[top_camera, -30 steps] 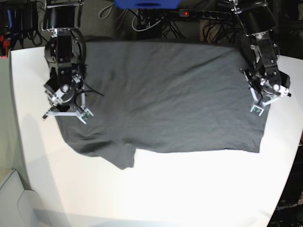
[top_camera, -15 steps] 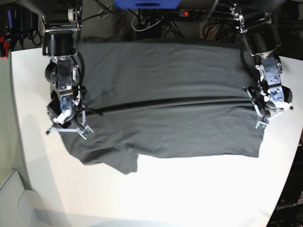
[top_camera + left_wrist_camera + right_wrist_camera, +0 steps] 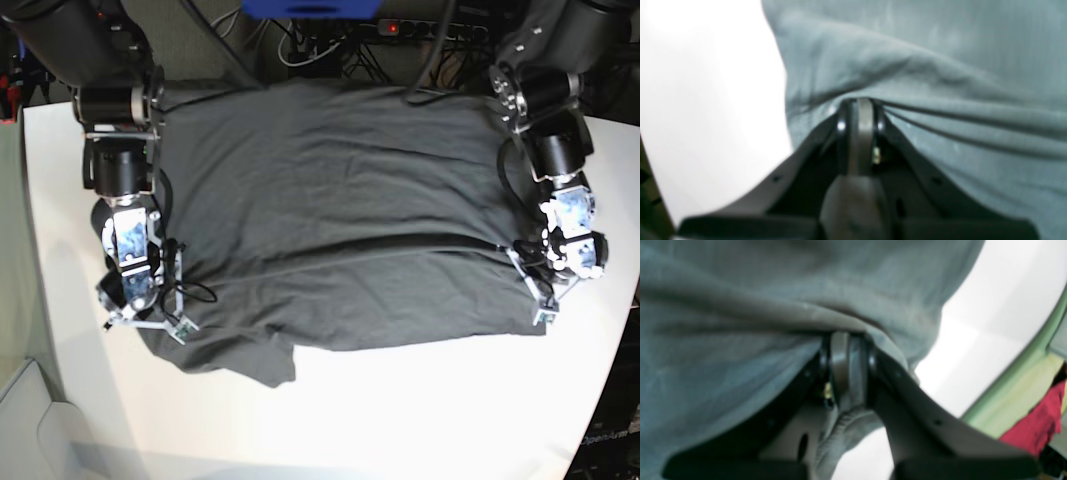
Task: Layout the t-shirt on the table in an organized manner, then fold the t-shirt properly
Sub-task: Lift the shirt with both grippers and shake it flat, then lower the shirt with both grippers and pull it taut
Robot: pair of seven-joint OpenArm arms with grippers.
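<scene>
The dark grey t-shirt (image 3: 330,200) lies spread across the white table (image 3: 400,410), one sleeve (image 3: 265,360) pointing to the front edge. A taut ridge of cloth runs straight across it from one gripper to the other. My right gripper (image 3: 148,312) is at the shirt's left side, and the right wrist view shows it (image 3: 845,340) shut on a bunched fold of t-shirt (image 3: 723,323). At the shirt's right edge my left gripper (image 3: 540,288) is likewise shut (image 3: 859,105) on pinched t-shirt (image 3: 940,66), with creases pulling away from the jaws.
Behind the table's far edge are black cables and a power strip (image 3: 400,28) and a blue object (image 3: 310,8). A pale green bin (image 3: 25,420) stands off the table's front left corner. Red cloth (image 3: 1037,426) shows beyond the table in the right wrist view.
Both grippers have moved toward the table's front edge, drawing the gripped fold with them. The ridge across the shirt now lies lower, and the far part is drawn forward over the rest.
</scene>
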